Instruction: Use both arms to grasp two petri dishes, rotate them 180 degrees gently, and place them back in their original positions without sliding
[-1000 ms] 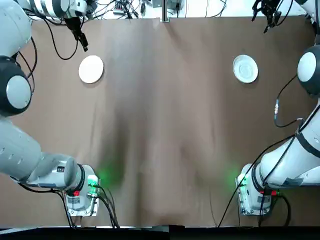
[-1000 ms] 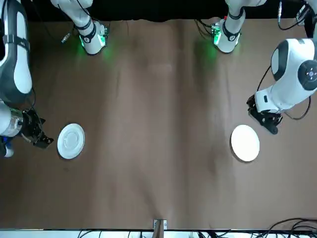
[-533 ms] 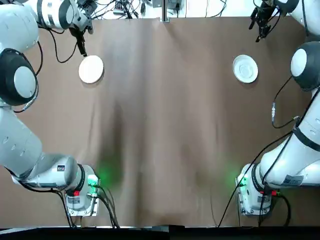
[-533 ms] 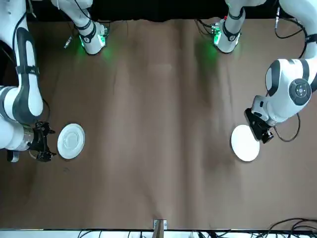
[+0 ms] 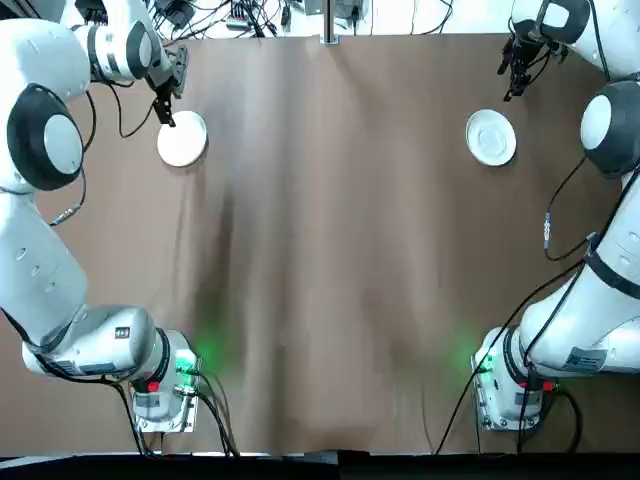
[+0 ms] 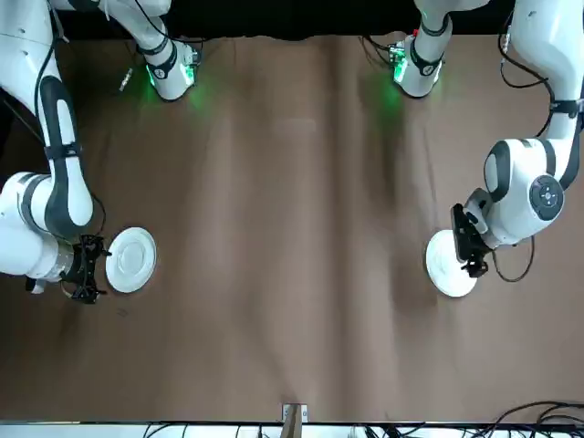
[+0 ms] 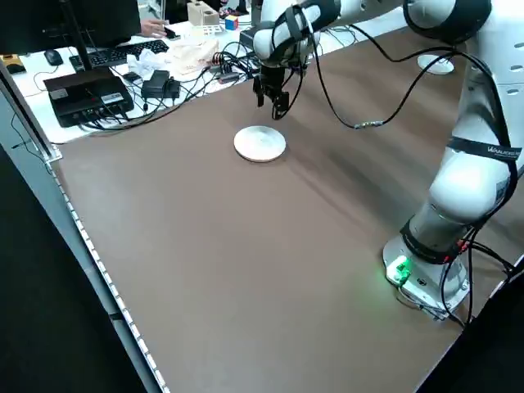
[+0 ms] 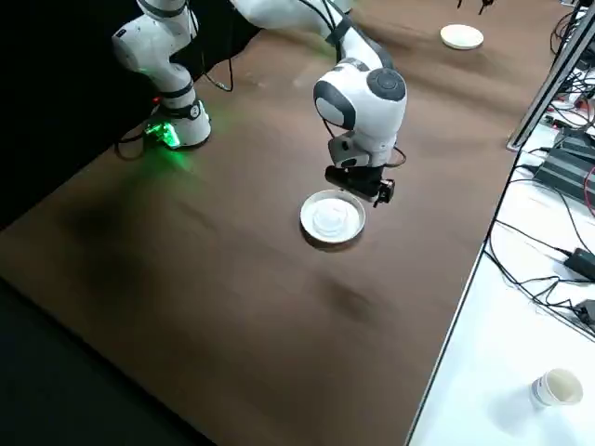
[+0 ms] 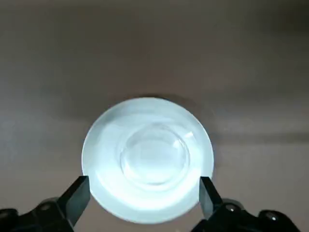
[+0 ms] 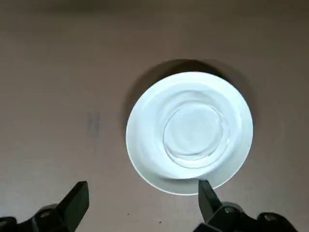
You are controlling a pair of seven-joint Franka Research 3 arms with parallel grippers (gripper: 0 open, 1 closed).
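Two white petri dishes lie flat on the brown table. The plain-looking dish [image 5: 182,138] is at the far left, and my left gripper [image 5: 165,105] hovers at its far edge. In the left wrist view that dish [image 9: 147,159] lies straight ahead, and the open fingers [image 9: 77,197] flank its near rim. The rimmed dish [image 5: 491,137] is at the far right, with my right gripper [image 5: 515,75] just beyond it. In the right wrist view this dish [image 10: 189,133] sits off to one side of the open fingers [image 10: 207,198]. Neither gripper holds anything.
Both arm bases with green lights [image 5: 182,366] [image 5: 490,362] stand at the near edge. Beyond the table's far edge are cables, a keyboard and a black box [image 7: 86,90]. A paper cup [image 8: 556,386] stands on the white desk alongside.
Both grippers have moved in from the far corners toward their dishes. The dishes have not moved.
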